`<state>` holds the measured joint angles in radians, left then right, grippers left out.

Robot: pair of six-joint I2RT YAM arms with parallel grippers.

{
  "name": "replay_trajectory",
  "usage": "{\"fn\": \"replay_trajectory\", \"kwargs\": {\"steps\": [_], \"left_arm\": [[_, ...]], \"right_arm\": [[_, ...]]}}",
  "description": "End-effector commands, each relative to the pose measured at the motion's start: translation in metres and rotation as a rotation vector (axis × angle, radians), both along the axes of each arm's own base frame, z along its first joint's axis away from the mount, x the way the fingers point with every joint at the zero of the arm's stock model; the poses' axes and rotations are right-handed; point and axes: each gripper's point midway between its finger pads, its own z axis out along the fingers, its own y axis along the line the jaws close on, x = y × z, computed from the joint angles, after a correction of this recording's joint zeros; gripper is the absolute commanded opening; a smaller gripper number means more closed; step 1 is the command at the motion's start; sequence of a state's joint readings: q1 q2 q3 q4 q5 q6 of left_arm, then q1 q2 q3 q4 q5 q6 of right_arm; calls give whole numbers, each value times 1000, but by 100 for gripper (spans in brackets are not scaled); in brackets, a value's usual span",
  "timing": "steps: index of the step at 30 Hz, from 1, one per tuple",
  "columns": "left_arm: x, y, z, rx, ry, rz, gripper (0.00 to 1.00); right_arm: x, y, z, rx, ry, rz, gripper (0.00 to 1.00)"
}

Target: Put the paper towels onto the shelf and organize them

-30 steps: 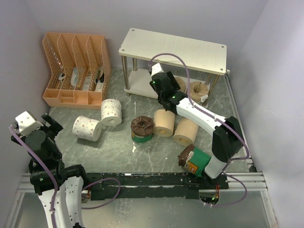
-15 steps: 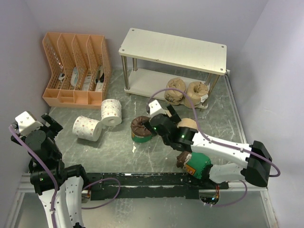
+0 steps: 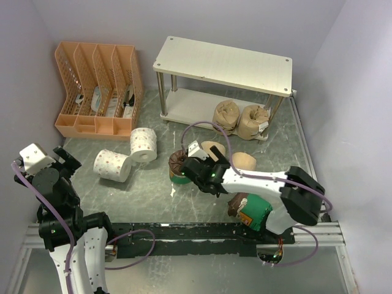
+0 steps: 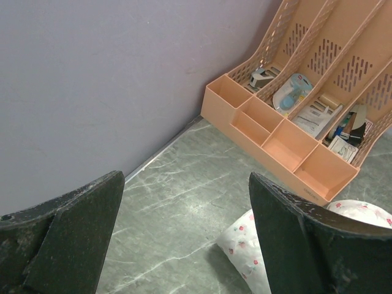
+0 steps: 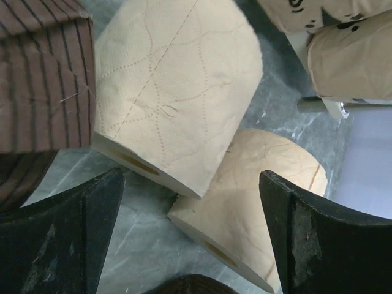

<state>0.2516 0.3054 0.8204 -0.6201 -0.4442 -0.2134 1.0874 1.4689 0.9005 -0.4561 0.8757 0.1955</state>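
Hovering with right tool (image 5: 190,236) spread wide over a tan roll (image 5: 177,92) mid-counter (image 3: 147,196), probably to straddle it for pickup. Left tool (image 4: 184,245) wide, empty, parked near left, out of the way. Two rolls (image 3: 226,115) seated on shelf (image 3: 223,64) lower tier, far right; six loose.

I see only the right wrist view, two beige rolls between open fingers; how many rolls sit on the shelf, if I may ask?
Observer: Two tan wrapped paper rolls sit side by side on the lower board of the cream two-tier shelf, at its right end.
Operator: Thank you; where are the white ones?
Observer: Two white speckled rolls lie left of centre, near the orange slotted file organizer.
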Motion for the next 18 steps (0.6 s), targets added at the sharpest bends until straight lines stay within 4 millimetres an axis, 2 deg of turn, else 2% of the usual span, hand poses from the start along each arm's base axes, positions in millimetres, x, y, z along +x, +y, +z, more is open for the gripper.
{"fn": "replay_trajectory", "kwargs": {"steps": [1, 7, 8, 12, 15, 18], "left_arm": [[-1, 0, 7, 8, -38, 4, 95], [-3, 1, 7, 14, -40, 12, 94], [-3, 1, 7, 14, -41, 9, 94], [-2, -1, 7, 15, -44, 1, 95], [-2, 0, 7, 15, -43, 2, 95], [-2, 0, 7, 15, -41, 2, 94]], "right_arm": [[14, -11, -9, -39, -57, -113, 89], [24, -12, -25, -1, -55, -135, 78], [25, -12, -26, 4, -53, -136, 72], [29, -12, -33, 18, -35, -127, 37], [29, -9, -34, 44, -32, -128, 0], [26, -4, -22, 98, -31, -134, 0]]}}
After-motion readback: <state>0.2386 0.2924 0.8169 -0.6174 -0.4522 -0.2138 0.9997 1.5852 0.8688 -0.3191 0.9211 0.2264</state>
